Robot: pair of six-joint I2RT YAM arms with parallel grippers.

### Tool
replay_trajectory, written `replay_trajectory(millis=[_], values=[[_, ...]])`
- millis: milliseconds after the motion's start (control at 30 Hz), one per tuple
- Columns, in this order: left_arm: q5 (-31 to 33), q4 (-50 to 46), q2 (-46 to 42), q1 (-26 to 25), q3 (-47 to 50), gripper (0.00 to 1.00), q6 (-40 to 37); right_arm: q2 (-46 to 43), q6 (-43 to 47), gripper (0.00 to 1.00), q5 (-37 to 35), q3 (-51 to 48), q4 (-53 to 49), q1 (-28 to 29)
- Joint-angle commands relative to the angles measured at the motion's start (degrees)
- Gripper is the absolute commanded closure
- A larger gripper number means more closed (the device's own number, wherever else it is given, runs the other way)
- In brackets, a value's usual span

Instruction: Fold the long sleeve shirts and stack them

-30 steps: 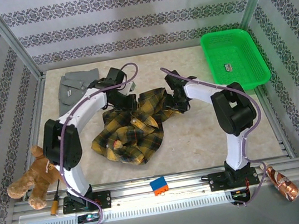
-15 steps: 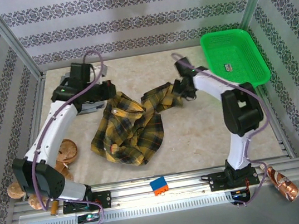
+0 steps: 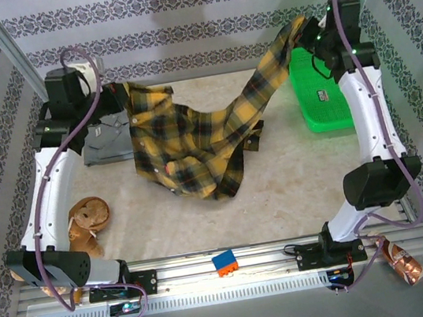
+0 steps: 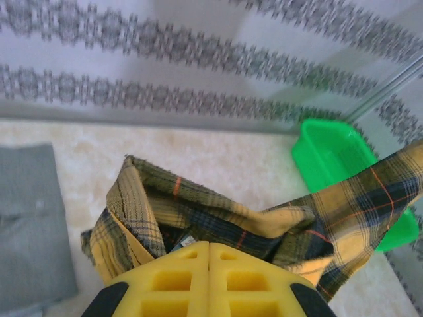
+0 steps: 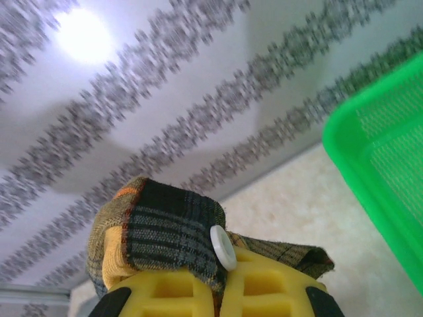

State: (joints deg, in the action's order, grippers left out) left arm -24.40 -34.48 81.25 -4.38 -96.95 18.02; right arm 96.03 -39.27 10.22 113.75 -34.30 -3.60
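Clearly the plaid shirt (image 3: 193,141) hangs stretched, sagging toward the table (image 3: 294,178), one end clamped in the left gripper (image 4: 209,249), a buttoned edge pinched in the right gripper (image 5: 221,267). Pull it taut, then lay it flat beside the grey shirt (image 3: 101,139).

Both arms (image 3: 44,183) high and apart, fingers (image 4: 172,281) clamped.

The beige marbled tabletop (image 3: 303,185) carries a grey shirt (image 3: 105,138) lying flat at its far left, a green basket (image 3: 331,108) at the far right and a brown plush toy (image 3: 85,221) near the left edge. The lower folds of the plaid flannel shirt (image 3: 195,153) sag onto its middle.
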Motion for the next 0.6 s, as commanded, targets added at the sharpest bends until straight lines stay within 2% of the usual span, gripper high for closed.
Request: replay_trajectory(millis=[0,200,267,367,433,500,567], values=[[-1.37,9.39,3.23,0.57,-9.23,0.96,0.54,4.02,-1.77,1.0,5.45,12.53,0.66,-2.1],[-1.77,11.71,12.09,2.95,-26.79,0.95,1.15,16.0,-10.54,1.0,11.33,43.06,-0.58,-7.52],[-1.92,13.68,14.15,5.09,-30.8,0.95,2.9,18.35,-16.13,1.0,13.67,48.59,1.4,-9.63],[-2.13,15.29,16.51,8.13,-34.56,0.95,4.71,18.89,-22.1,1.0,17.3,51.41,6.18,-10.9],[-1.47,17.01,15.83,9.8,-32.13,0.95,4.76,18.36,-25.41,1.0,21.74,51.37,8.71,-9.9],[0.4,21.12,12.65,11.81,-23.23,0.92,5.96,17.6,-26.77,1.0,27.6,51.19,7.75,-6.81],[3.09,24.46,8.12,14.53,-11.04,0.9,6.94,15.95,-24.15,1.0,32.94,48.66,2.93,0.64]])
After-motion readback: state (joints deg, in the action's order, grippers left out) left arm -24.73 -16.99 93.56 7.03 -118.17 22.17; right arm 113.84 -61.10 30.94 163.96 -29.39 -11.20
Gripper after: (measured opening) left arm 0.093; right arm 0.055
